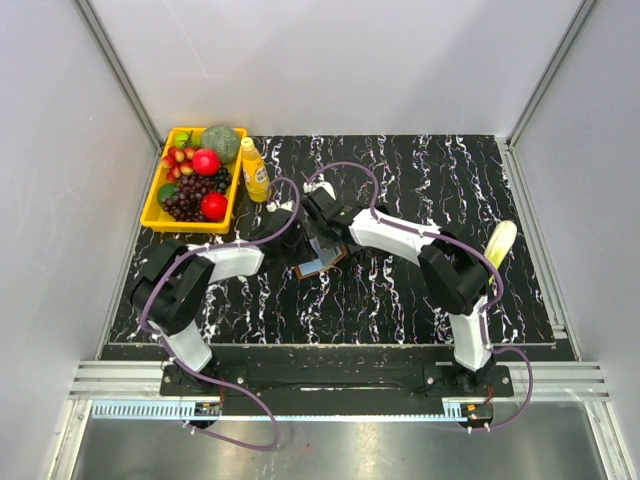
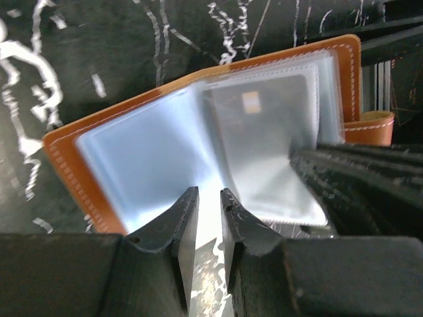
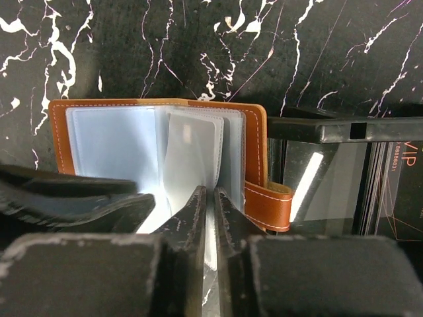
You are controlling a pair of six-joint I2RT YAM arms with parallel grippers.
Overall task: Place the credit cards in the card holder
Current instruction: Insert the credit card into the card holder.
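The left fingers (image 2: pixel 197 201) fill the bottom of the left wrist view with a narrow gap between them. A clear sleeve leaf of the card holder (image 2: pixel 66 158) runs up out of that gap, so they seem to pinch it. The brown holder lies open on the black marbled bench (image 2: pixel 99 39) at mid frame, and a pale card (image 2: pixel 264 125) with a small orange patch sits in a sleeve on its right half.

In the right wrist view the right fingers (image 3: pixel 203 198) are almost closed at bottom centre. Only a thin bright sliver shows between them, where another sleeve leaf stands; I cannot tell whether that leaf is truly gripped. Just right of the holder's strap stands a black box (image 3: pixel 344 129) with dark cards (image 3: pixel 396 191), one lettered VIP.

From above, the left arm (image 1: pixel 235 262) folds back at lower left, then reaches right. The right arm (image 1: pixel 400 235) rises from lower right, bends and stretches left, its wrist tipped down. Both meet over the holder at the centre. A yellow fruit basket (image 1: pixel 150 215) and a bottle (image 1: pixel 254 170) sit at upper left, a pale leafy vegetable at right
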